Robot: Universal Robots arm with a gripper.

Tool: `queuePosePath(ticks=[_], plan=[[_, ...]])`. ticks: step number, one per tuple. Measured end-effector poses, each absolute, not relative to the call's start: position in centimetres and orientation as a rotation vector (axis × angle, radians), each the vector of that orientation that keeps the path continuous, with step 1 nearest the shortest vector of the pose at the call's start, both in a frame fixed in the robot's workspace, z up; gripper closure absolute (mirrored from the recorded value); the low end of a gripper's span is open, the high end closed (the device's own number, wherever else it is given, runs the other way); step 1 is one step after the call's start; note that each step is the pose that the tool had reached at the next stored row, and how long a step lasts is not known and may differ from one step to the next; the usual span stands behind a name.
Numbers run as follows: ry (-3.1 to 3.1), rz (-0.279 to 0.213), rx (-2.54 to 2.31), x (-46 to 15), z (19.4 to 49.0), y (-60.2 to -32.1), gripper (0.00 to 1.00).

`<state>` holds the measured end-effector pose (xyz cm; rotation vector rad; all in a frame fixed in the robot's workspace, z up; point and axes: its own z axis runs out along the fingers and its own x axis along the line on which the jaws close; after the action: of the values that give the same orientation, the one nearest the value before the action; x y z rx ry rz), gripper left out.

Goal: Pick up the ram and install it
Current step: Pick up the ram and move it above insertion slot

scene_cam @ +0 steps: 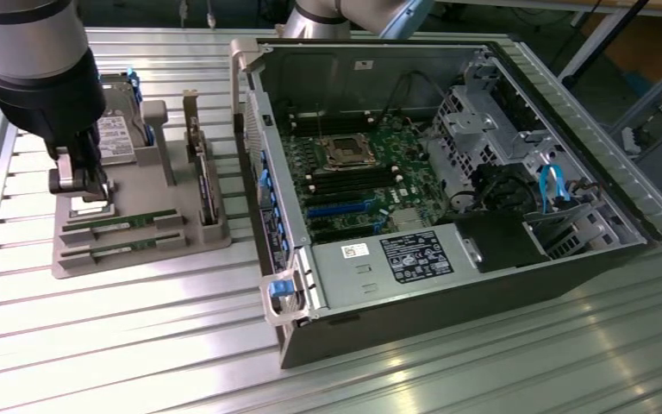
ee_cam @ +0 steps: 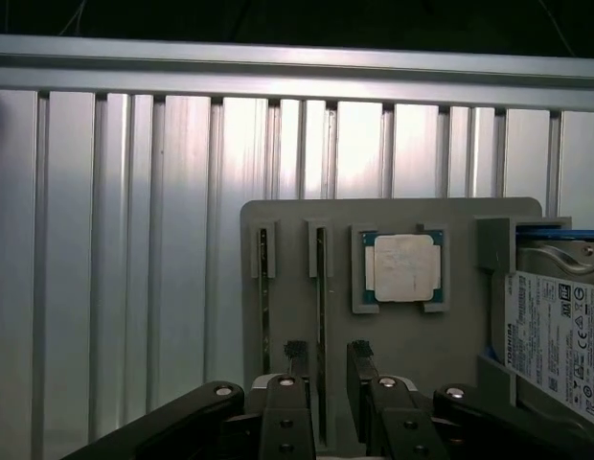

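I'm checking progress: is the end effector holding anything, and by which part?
Nothing is held. The end effector is open above the grey tray, jaws apart, with one ram stick in its slot seen between them, ungripped.

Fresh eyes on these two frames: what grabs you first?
The open computer case on the exterior view's right dominates, with its motherboard exposed. On that view's left the arm hangs over a gray parts tray, its open claw poised either side of the ram, one of two thin green sticks slotted there. The wrist view adds a silver CPU chip seated in the tray's square pocket.
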<state>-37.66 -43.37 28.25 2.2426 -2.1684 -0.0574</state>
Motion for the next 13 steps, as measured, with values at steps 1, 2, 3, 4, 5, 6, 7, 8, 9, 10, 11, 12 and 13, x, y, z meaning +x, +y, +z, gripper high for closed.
queuePosePath(ticks=[1,2,3,4,5,6,7,8,9,10,11,12,13], plan=[[-2.168,-0.057,2.243,-37.7,28.1,-43.4,0.70],[-2.169,-0.058,2.243,-37.7,27.8,-43.4,0.70],[-2.168,-0.058,2.243,-37.7,27.7,-43.4,0.70],[-2.169,-0.058,2.243,-37.7,27.6,-43.4,0.70],[-2.169,-0.058,2.243,-37.7,27.4,-43.4,0.70],[-2.168,-0.058,2.243,-37.7,27.3,-43.4,0.70],[-2.169,-0.058,2.243,-37.7,27.2,-43.4,0.70],[-2.168,-0.058,2.243,-37.7,27.1,-43.4,0.70],[-2.168,-0.058,2.243,-37.7,26.9,-43.4,0.70],[-2.169,-0.058,2.243,-37.7,26.8,-43.4,0.70],[-2.168,-0.058,2.243,-37.7,26.7,-43.4,0.70],[-2.168,-0.058,2.243,-37.7,26.6,-43.4,0.70],[-2.168,-0.058,2.243,-37.7,26.5,-43.4,0.70]])
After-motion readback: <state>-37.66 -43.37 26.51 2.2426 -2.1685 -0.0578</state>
